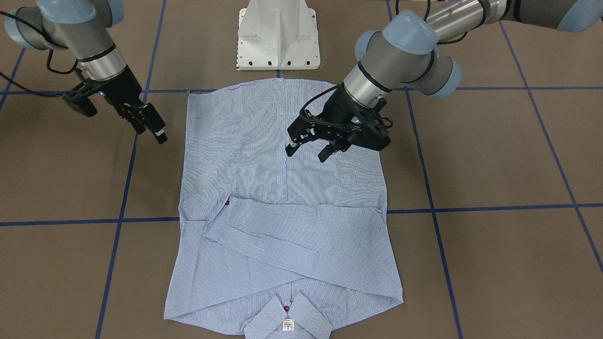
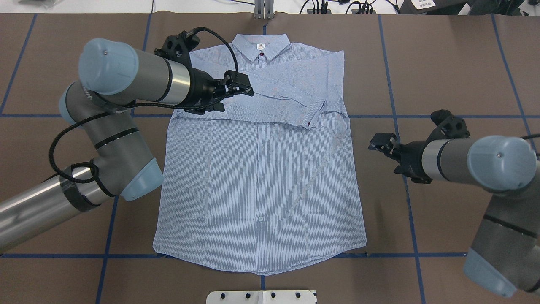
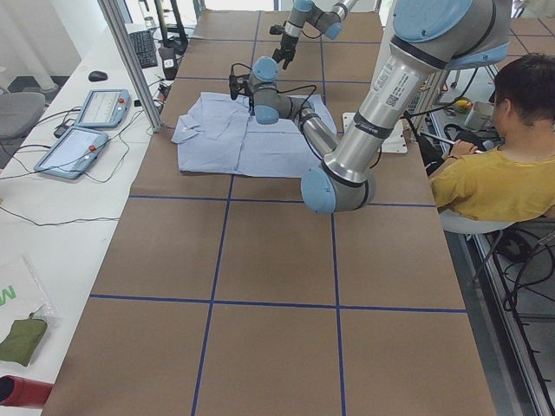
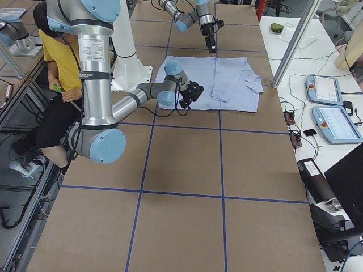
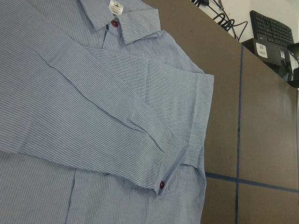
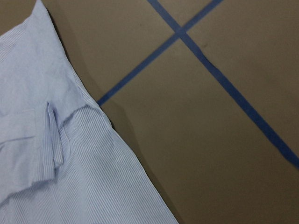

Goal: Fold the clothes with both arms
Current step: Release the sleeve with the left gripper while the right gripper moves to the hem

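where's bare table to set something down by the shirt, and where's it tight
Bare table lies right of the shirt: far side, beyond the right tool, and nearer, between hem and right arm. Crowded: over the folded sleeves, where the open left tool hovers, and left of the shirt under that arm.

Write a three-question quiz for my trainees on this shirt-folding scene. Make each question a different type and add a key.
1. True or false: the right gripper hangs over bare table, beside the shirt.
2. What lies folded across the shirt's chest? A a towel; B its sleeves; C a belt.
3. Fill in: the left gripper has its jaws ____.
Key: 1 true; 2 B; 3 open.
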Robot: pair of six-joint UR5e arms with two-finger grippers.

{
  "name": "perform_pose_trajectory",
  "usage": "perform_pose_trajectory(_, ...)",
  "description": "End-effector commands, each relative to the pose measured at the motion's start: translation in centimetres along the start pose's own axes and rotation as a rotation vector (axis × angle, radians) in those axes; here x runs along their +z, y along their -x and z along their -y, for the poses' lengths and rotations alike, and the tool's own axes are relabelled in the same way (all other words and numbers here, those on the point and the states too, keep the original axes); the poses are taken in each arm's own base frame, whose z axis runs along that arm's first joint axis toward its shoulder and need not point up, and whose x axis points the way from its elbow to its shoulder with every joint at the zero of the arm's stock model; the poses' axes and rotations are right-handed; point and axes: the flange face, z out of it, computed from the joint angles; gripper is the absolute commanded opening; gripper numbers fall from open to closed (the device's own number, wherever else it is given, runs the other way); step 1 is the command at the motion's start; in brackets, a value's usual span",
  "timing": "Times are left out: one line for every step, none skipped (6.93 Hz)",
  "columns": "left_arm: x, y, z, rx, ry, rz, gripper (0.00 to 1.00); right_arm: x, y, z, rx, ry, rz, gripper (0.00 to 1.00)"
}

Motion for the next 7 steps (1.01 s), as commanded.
perform_pose_trajectory(-1.8, 3.8, 0.2, 0.037, 0.006, 0.021, 0.95, -0.5, -3.2, -6.0, 0.053, 0.036, -0.033, 0.98)
perform_pose_trajectory(-1.7, 4.0, 0.2, 0.034, 0.005, 0.025, 0.95, 0.3, -4.5, -8.7, 0.082, 0.03, -0.063, 0.98)
perform_pose_trajectory(-1.7, 4.7, 0.2, 0.029, 0.005, 0.034, 0.95, 0.6, -5.4, -12.0, 0.051, -0.026, -0.115, 0.98)
perform_pose_trajectory(-1.7, 4.9, 0.2, 0.023, 0.004, 0.038, 0.95, 0.3, -5.7, -13.6, 0.06, -0.027, -0.132, 0.98)
perform_pose_trajectory(-1.7, 5.1, 0.2, 0.019, 0.001, 0.04, 0.95, 0.5, -6.0, -14.6, 0.09, -0.04, -0.142, 0.98)
perform_pose_trajectory(-1.7, 5.8, 0.2, 0.015, 0.003, 0.049, 0.95, 0.8, -6.5, -16.0, 0.086, -0.045, -0.156, 0.98)
perform_pose_trajectory(-1.7, 5.8, 0.2, 0.013, 0.001, 0.05, 0.95, 1.1, -6.2, -17.4, 0.087, -0.038, -0.169, 0.96)
